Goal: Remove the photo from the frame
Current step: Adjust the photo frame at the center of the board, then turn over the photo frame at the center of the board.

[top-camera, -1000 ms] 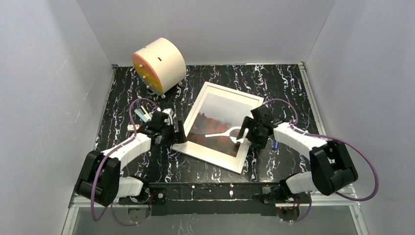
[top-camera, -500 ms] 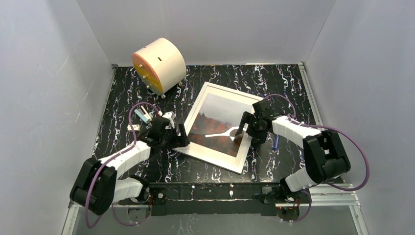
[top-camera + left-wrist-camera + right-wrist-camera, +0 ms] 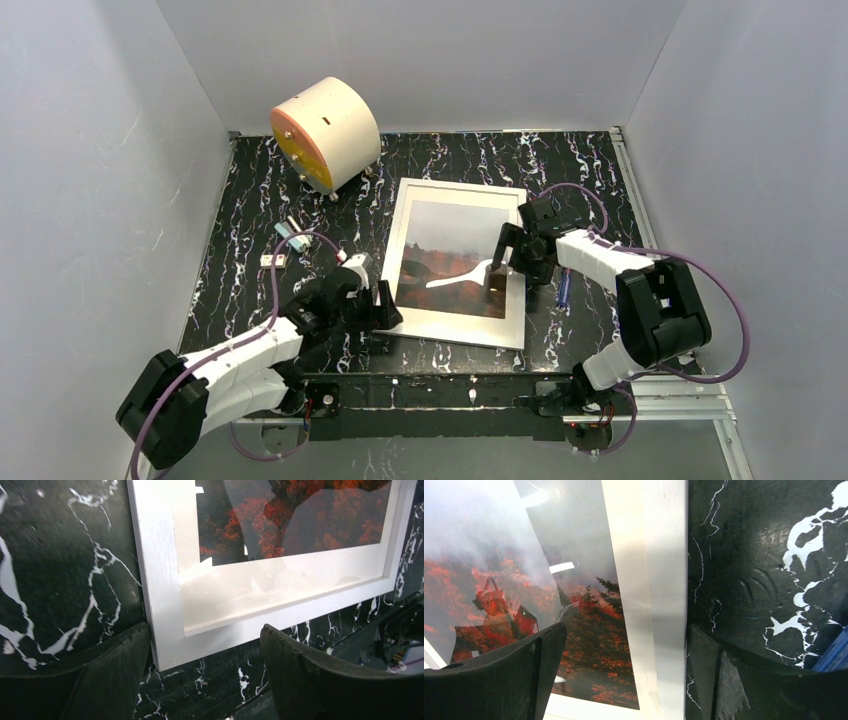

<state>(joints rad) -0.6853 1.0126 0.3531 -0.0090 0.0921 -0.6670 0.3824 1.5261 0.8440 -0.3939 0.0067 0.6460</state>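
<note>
Left arm point(image 3: 245, 352) & right arm point(image 3: 600, 262): white shells, black joints/bases, purple cable point(image 3: 273, 290) looped along each. Left gripper point(image 3: 204, 636) fingers matte black, rough-edged.

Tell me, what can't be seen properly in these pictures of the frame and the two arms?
- Back of the frame: in every view it lies face up on the table.
- Photo: in both wrist views, glare and reflections cover parts of it and the picture edges crop the rest.
- Small bits left of the frame: top view, too small to identify.
- Blue object: top view, partly under the right arm; right wrist view, cut off by the edge.
</note>
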